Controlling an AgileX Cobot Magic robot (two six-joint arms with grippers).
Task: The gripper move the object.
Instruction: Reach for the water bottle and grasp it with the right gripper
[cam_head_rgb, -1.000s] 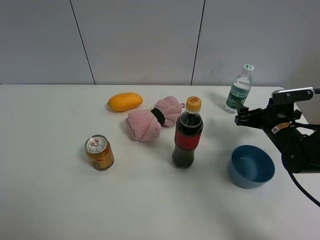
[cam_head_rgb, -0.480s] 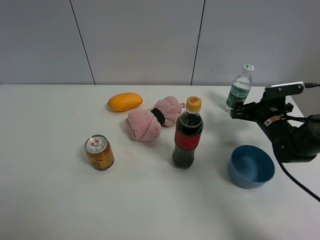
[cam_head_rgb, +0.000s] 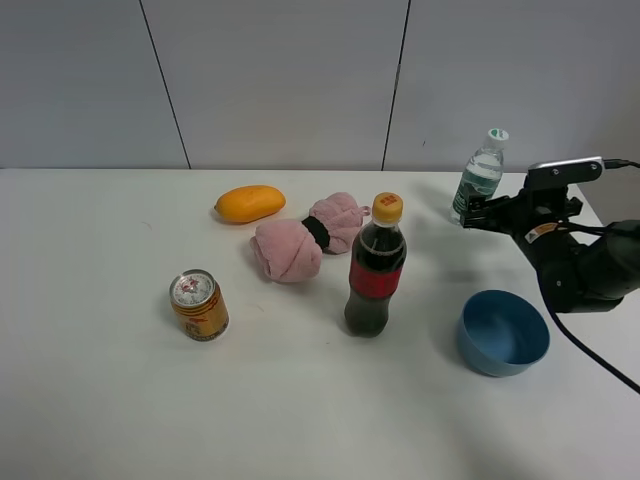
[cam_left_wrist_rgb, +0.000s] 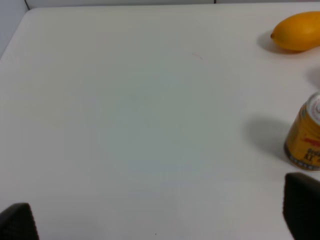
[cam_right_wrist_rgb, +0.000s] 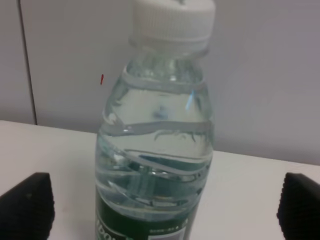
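The small clear water bottle (cam_head_rgb: 478, 177) with a green label and white cap stands upright at the back right of the white table (cam_head_rgb: 100, 380). My right gripper (cam_head_rgb: 480, 214) is open, just in front of the bottle at its lower part. In the right wrist view the bottle (cam_right_wrist_rgb: 157, 145) fills the middle, and the black fingertips (cam_right_wrist_rgb: 27, 205) sit wide apart on either side without touching it. My left gripper (cam_left_wrist_rgb: 160, 220) is open and empty, well above bare table; it is out of the exterior view.
A dark cola bottle (cam_head_rgb: 376, 268) with a yellow cap stands mid-table. A blue bowl (cam_head_rgb: 503, 332) sits in front of the right arm. A pink towel bundle (cam_head_rgb: 305, 238), a mango (cam_head_rgb: 250, 203) and a yellow can (cam_head_rgb: 199, 305) lie to the left.
My right gripper has moved back and to the left, closing in on the water bottle. Nothing on the table has moved.
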